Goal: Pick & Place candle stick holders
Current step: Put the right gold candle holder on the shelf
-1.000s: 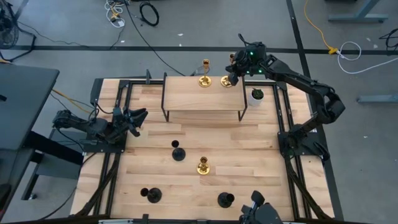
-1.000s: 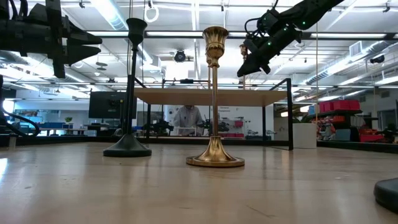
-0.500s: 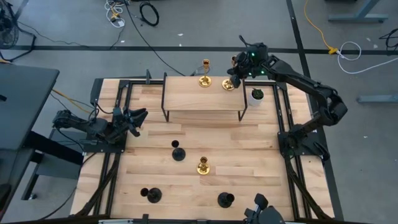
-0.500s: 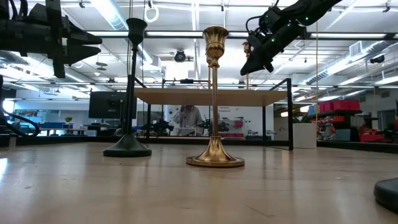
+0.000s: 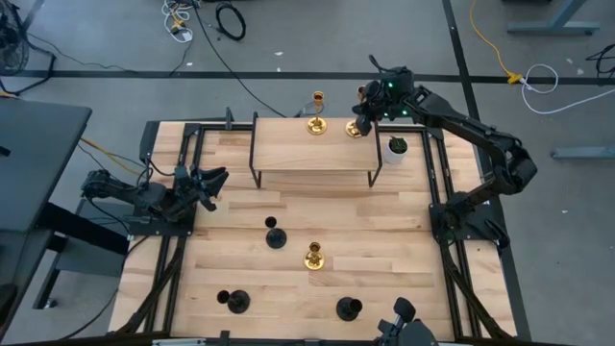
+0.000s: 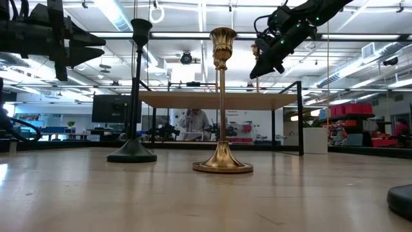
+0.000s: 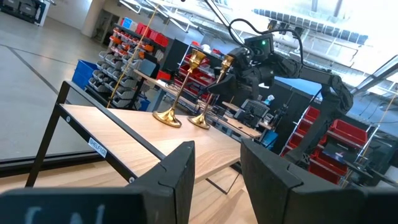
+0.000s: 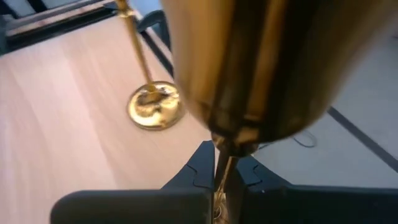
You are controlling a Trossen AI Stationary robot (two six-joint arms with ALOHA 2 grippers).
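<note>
Your right gripper (image 5: 365, 108) is clamped on the stem of a gold candle stick holder (image 5: 355, 126), whose base sits on the raised wooden shelf (image 5: 288, 149) beside a second gold holder (image 5: 316, 123) (both near its far edge). Your left gripper (image 5: 209, 183) waits at the table's left side, fingers (image 7: 177, 177) parted, holding nothing.

A robotics lab or workshop: grey concrete floor (image 5: 86, 38) with loose cables (image 5: 229, 19), ceiling strip lights (image 6: 122, 13), red parts bins (image 7: 134, 34) on racks, monitor (image 6: 106, 108), and a person (image 6: 193, 122) working beyond the bench (image 5: 384, 250)
</note>
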